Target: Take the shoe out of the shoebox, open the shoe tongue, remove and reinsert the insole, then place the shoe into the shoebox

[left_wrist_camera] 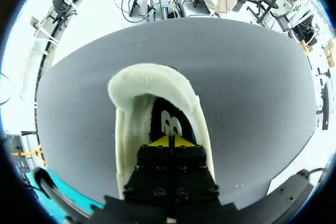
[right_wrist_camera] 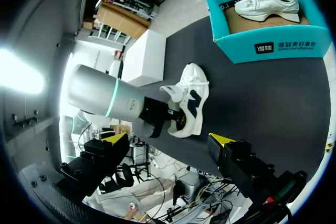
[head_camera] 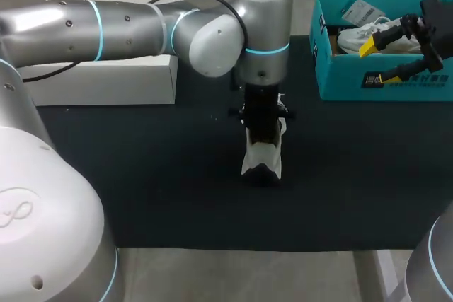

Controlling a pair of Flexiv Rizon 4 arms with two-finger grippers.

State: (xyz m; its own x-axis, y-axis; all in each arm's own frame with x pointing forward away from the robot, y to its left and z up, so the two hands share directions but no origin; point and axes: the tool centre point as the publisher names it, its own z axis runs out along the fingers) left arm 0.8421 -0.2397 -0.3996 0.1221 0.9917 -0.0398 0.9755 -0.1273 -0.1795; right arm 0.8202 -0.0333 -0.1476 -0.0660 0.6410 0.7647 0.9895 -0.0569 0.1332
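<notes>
A black mat (head_camera: pixel 141 175) covers the table, and a white box (head_camera: pixel 106 79) sits at its far left, well clear of the work. My left arm reaches in from the left to the middle, where the shoe (head_camera: pixel 263 157) stands on the open mat, out of its box, I judge, so I can come at it from above. My left pincer (left_wrist_camera: pixel 170 141) is down inside the shoe's mouth with its yellow tips pressed together right at the dark insole (left_wrist_camera: pixel 167 124) (whether an edge of it is nipped between them I cannot tell). That suits the insole step.

The shoe's long axis runs near to far. The padded heel collar seems to face the near edge and the laced toe the far side, tipped slightly right.

My right pincer (head_camera: pixel 371 63) hangs spread wide at the right and holds nothing, probably kept out of the way. The teal shoebox (head_camera: pixel 340 86) sits far right with a second shoe (head_camera: pixel 364 33) inside.
</notes>
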